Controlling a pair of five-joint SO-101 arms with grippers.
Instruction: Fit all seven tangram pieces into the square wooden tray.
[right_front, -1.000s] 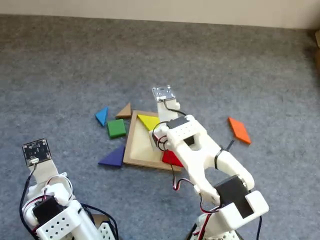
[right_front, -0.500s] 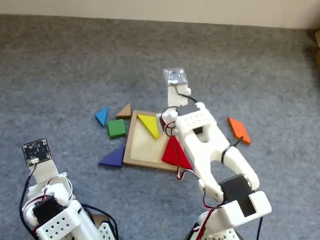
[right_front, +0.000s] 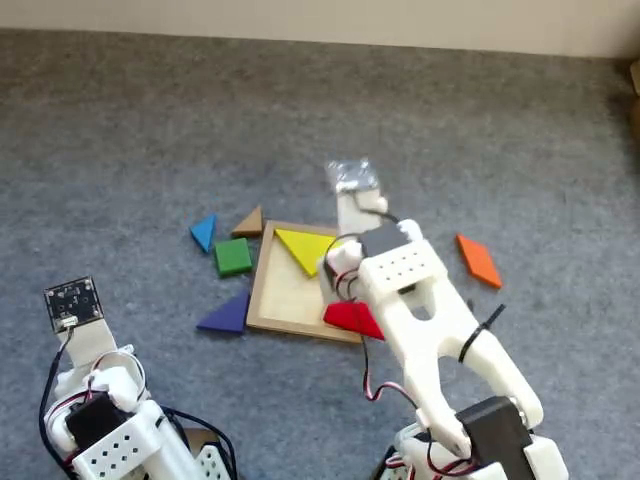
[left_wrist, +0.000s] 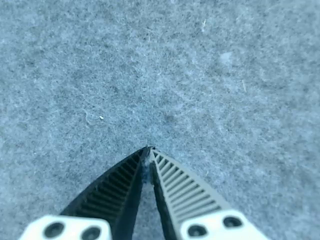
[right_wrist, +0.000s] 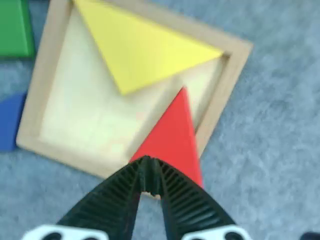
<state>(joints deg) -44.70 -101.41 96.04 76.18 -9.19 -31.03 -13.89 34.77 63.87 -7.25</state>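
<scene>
The grey counter (right_front: 140, 130) carries everything. The right arm (right_front: 430, 320) stretches from the near right edge over the tray's right side. The left arm (right_front: 110, 430) sits folded at the near left corner, well apart from the pieces.

The square wooden tray (right_front: 257, 295) lies at the middle. A yellow triangle (right_front: 303, 246) lies flat inside it along the far side. A red triangle (right_front: 350, 318) of like size is at the near right corner. Its point reaches into the tray towards the yellow piece, and its wide end rides over the near rim onto the counter.

Left of the tray lie a dark blue triangle (right_front: 229, 314), a green square (right_front: 233, 257), a brown triangle (right_front: 249, 223) and a small blue triangle (right_front: 204, 232). An orange slanted piece (right_front: 478, 260) lies apart on the right.

The right claw (right_wrist: 148, 165) has its jaws together, with the tips at the red triangle's wide end. The triangle's length runs straight away from the claw into the tray, so a push along that line looks like what would seat it. I cannot tell whether the tips pinch its edge. The left claw (left_wrist: 149, 152) is closed on nothing, above bare counter. The right arm is much the nearer to the red piece.
</scene>
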